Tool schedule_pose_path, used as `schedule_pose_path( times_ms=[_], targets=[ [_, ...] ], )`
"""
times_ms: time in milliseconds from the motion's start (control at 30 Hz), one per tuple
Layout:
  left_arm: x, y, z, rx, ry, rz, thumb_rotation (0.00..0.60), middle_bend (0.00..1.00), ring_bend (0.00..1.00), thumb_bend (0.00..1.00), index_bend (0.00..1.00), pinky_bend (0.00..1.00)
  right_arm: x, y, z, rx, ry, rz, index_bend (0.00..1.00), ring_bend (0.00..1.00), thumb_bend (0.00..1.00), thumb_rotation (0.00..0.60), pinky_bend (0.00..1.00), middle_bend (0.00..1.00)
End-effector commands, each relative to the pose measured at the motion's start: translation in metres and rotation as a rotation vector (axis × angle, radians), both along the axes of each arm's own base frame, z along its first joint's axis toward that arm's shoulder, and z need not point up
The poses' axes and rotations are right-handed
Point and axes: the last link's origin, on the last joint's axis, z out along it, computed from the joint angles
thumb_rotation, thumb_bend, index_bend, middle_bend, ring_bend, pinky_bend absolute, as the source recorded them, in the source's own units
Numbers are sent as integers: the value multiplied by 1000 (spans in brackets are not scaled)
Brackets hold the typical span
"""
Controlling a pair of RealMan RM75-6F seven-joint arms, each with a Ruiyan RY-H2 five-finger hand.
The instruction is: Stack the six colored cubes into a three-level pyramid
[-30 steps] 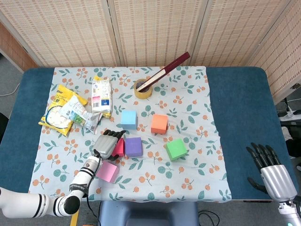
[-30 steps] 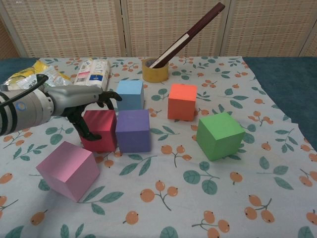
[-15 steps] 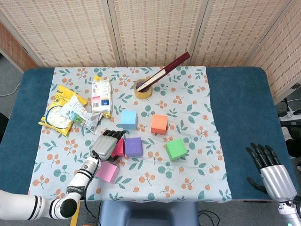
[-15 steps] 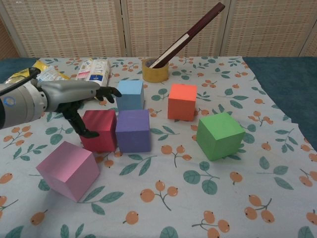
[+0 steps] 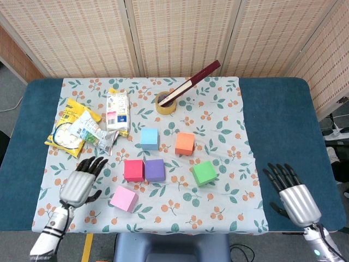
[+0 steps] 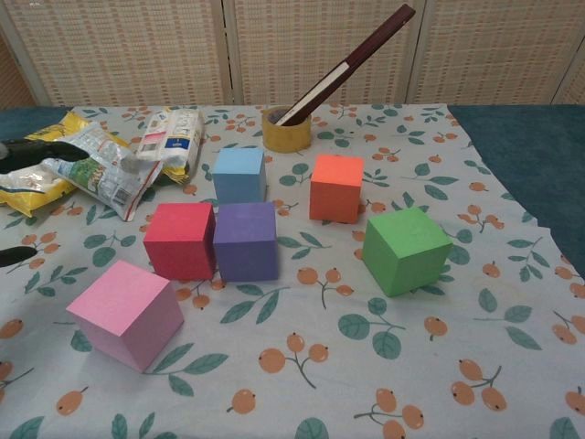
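Head and chest views of the bench (image 5: 278, 117), covered by a floral cloth (image 5: 223, 136). All six cubes rest singly on the cloth; no level is stacked yet. The red cube (image 5: 133, 170) and purple cube (image 5: 155, 170) sit side by side, touching or nearly so, and read as the start of a bottom row. The pink cube (image 5: 123, 198) lies just in front of the red one, toward the robot; the green cube (image 5: 204, 172) lies to the right of the purple one, apart from it; the blue cube (image 5: 149, 138) and orange cube (image 5: 184, 143) lie behind the pair, apart from each other.

The left hand (image 5: 80, 183) hovers over the cloth's left part, fingers (image 5: 94, 162) spread and holding nothing. The right hand (image 5: 290, 195) hangs over the bare blue surface off the cloth's right edge, fingers (image 5: 279, 172) likewise spread and empty.

Governing relation: the pink cube lies to the right of the left hand and slightly nearer the robot, with no object between them, and is the closest cube to either hand. The green cube is the right hand's nearest, yet well apart from it. By judgement, the left hand is better placed to complete the base row.

Snack packets (image 5: 87, 128), a tape roll (image 5: 165, 102) and a dark stick (image 5: 193, 82) occupy the far side.
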Motion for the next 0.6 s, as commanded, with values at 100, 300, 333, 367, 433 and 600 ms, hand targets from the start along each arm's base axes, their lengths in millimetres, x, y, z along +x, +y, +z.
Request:
schedule_pose_path(
  times_ms=[100, 300, 333, 367, 433, 600],
  targets=[
    [-78, -52, 19, 176, -14, 6, 600, 41, 0, 317, 0, 53, 55, -48, -37, 112, 106, 87, 0, 0, 100, 600, 0, 0],
    [-103, -58, 22, 213, -35, 34, 600, 39, 0, 317, 0, 44, 90, -84, -74, 173, 206, 104, 0, 0, 100, 600, 0, 0],
    [-105, -57, 23, 209, -26, 37, 600, 37, 0, 316, 0, 43, 95, -88, -79, 179, 217, 106, 0, 0, 100, 600, 0, 0],
    [-105, -56, 25, 210, -27, 40, 600, 36, 0, 317, 0, 43, 99, -92, -84, 185, 230, 109, 0, 0, 100, 600, 0, 0],
    [-106, -55, 29, 213, -34, 52, 600, 34, 0, 317, 0, 43, 109, -98, -94, 195, 257, 113, 0, 0, 99, 600, 0, 0],
    [-106, -54, 35, 216, -44, 53, 600, 35, 0, 318, 0, 43, 125, -110, -116, 215, 303, 92, 0, 0, 99, 600, 0, 0]
  ],
)
